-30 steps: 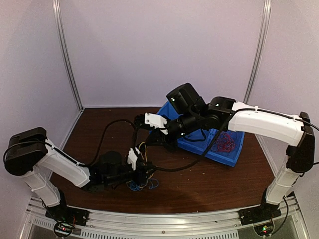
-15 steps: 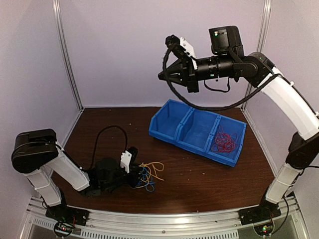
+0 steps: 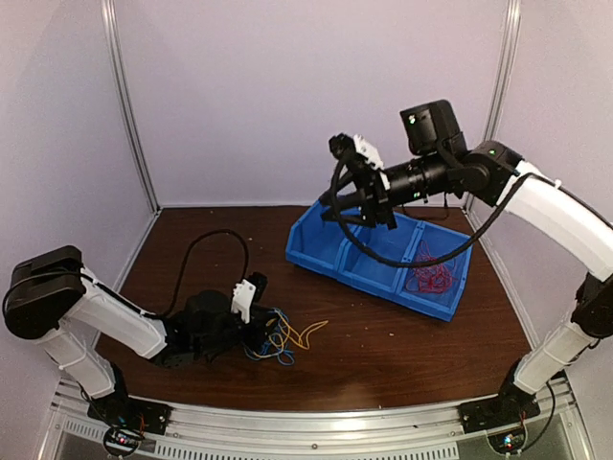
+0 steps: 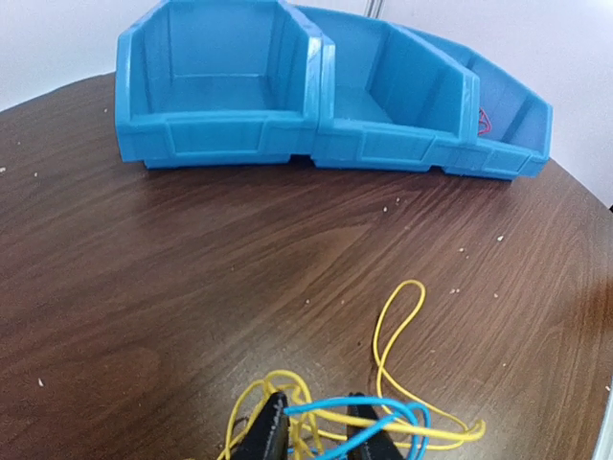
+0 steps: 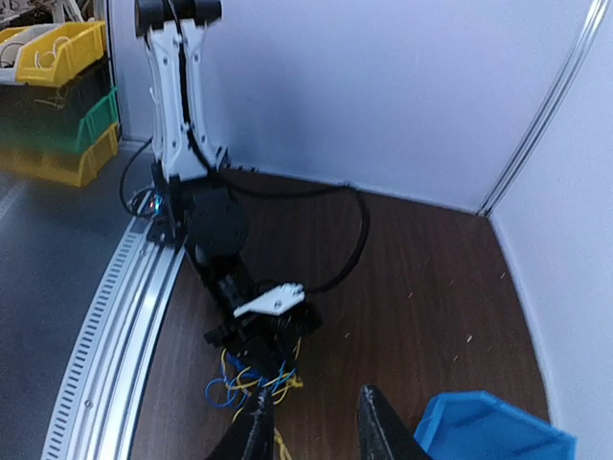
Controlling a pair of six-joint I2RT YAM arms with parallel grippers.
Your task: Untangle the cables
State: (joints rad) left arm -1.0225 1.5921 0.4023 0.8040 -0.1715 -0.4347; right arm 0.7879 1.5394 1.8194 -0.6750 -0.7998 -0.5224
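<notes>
**Take one strand**

Bottom of frame: my left gripper point(image 4: 316, 436) straddles the tangled yellow and blue wire loops point(image 3: 280, 337); pinched or not, I cannot tell. Farther, upper right, my right gripper point(image 5: 314, 426), spread and empty, should target one outlying yellow loop point(image 4: 414, 284).

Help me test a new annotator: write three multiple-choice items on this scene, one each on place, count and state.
1. Seen from above, which compartment of the blue plastic bin holds the thin red wire loops? A left-end; B middle; C right-end.
2. How many compartments has the bin? A two; B three; C four.
3. The right gripper is: A open and empty; B shut on a yellow loop; C shut on a red loop.
Answers: 1 C, the red tangle lies at the bin's right end. 2 B, two dividers split it. 3 A, its wrist view shows spread fingers with nothing between.
</notes>
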